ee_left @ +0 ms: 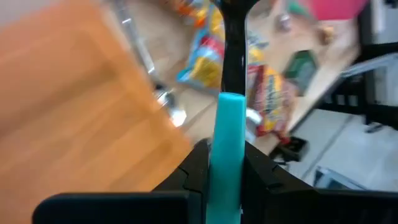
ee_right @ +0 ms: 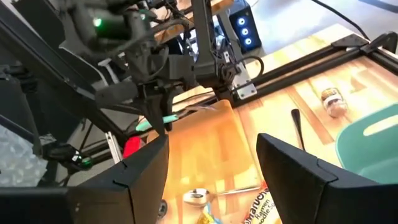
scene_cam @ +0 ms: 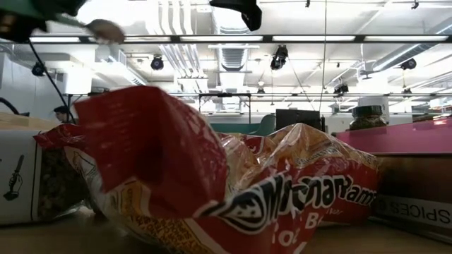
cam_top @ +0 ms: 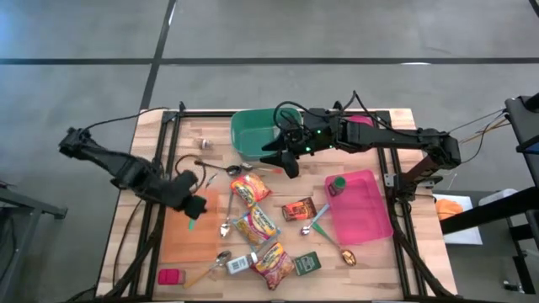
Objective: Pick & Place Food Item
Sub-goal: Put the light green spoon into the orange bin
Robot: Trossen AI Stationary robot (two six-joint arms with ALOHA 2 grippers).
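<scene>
The right gripper hangs with fingers spread and empty at the front edge of the green bin, above the noodle packet; by the look of it, it is staying put, and the next move calls for the left gripper to bring its utensil down to the orange board. The left gripper is moving over the orange board, its fingers pinching a teal-handled utensil. Around the packet the table is crowded — spoons, more packets, a spice box, a pink tray with a small jar.
</scene>
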